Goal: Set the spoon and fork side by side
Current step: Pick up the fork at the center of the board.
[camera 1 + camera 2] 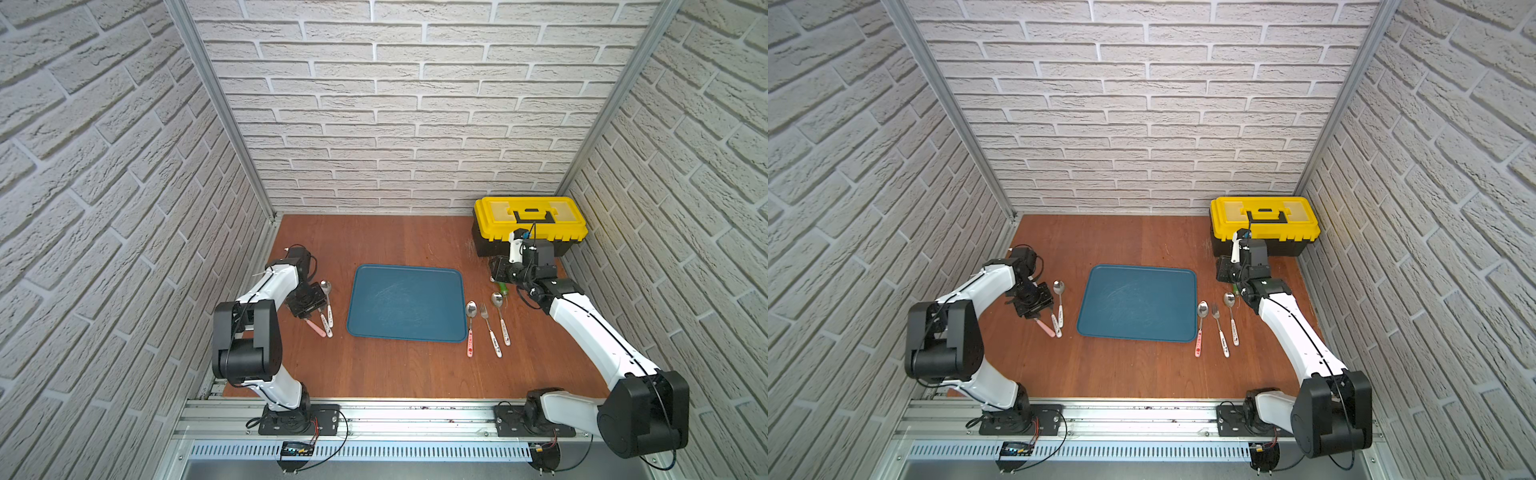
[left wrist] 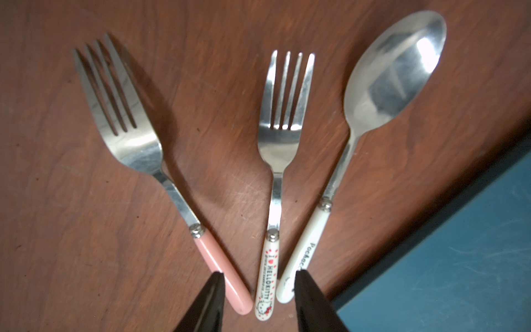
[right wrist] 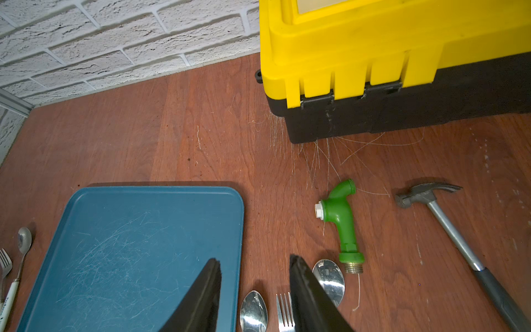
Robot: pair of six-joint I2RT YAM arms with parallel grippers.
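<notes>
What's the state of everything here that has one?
toolbox: lid shut
blue tray: empty, flat on table
Hello Kitty fork: flat on table, ungripped
Pochacco spoon: flat on table, beside that fork
left hand: open, over that fork's handle
right hand: open, holding nothing

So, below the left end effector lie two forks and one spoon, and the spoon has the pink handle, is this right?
Not quite: the pink handle belongs to a fork, while the spoon has a white handle, as the left wrist view shows. Two forks and one spoon do lie below the left end effector.
</notes>
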